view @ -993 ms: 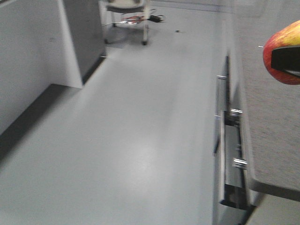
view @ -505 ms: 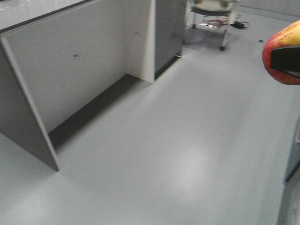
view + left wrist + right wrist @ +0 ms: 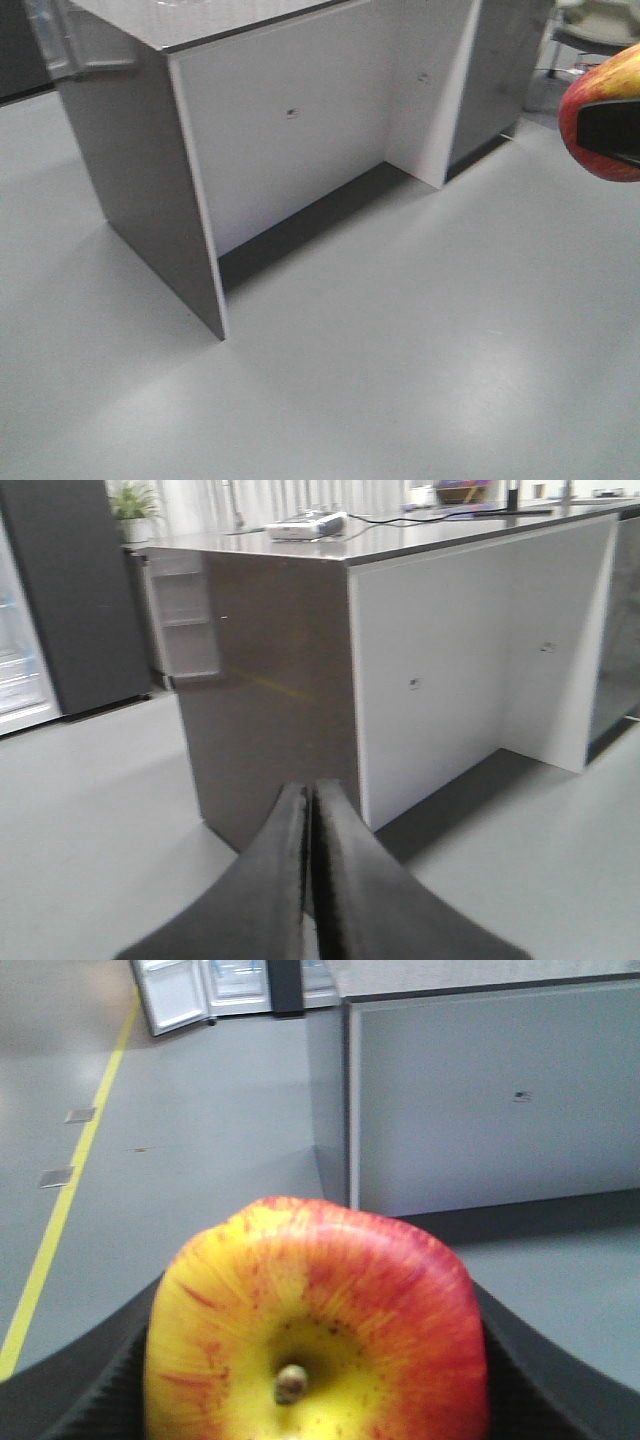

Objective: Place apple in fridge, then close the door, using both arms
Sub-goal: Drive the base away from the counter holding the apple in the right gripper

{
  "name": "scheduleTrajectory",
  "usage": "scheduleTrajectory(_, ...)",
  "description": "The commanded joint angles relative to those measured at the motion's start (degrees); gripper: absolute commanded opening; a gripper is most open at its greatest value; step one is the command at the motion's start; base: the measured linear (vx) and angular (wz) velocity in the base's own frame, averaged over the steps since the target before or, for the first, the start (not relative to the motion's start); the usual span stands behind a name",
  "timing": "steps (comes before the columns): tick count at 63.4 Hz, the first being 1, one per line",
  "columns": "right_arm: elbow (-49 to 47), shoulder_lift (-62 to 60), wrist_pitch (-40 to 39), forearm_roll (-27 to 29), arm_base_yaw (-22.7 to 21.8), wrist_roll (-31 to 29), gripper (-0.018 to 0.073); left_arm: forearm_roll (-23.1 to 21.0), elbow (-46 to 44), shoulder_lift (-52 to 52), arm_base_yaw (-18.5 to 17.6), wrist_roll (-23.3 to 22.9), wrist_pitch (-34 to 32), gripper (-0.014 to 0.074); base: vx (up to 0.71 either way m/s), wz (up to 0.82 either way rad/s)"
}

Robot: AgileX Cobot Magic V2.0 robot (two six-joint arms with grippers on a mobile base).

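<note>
Your right gripper point(image 3: 316, 1390) holds the apple point(image 3: 315, 1300); the counter point(image 3: 300, 130) stands ahead on the floor point(image 3: 400, 380), with the fridge point(image 3: 70, 590) beyond its left end.

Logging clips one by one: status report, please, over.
Right hand shut on small round red-yellow apple. Left hand shut, empty. Dark grey fridge far off, white-lined door open. Grey-topped white-panelled counter island close ahead.

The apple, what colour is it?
The apple is red and yellow, clearest in the right wrist view.
</note>
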Motion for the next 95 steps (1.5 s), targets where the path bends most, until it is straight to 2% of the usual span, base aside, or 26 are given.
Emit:
scheduleTrajectory(1, -1.3, -0.4, -3.4, 2.8, -0.1, -0.3, -0.0006, -0.5, 1.2, -0.8, 0.0, -0.4, -4.4, -0.0006, 0.04, 0.44)
scheduleTrajectory(95, -1.3, -0.4, -3.4, 2.8, -0.1, -0.3, -0.0006, -0.5, 1.2, -0.8, 0.0, -0.4, -4.4, -0.0006, 0.08, 0.45)
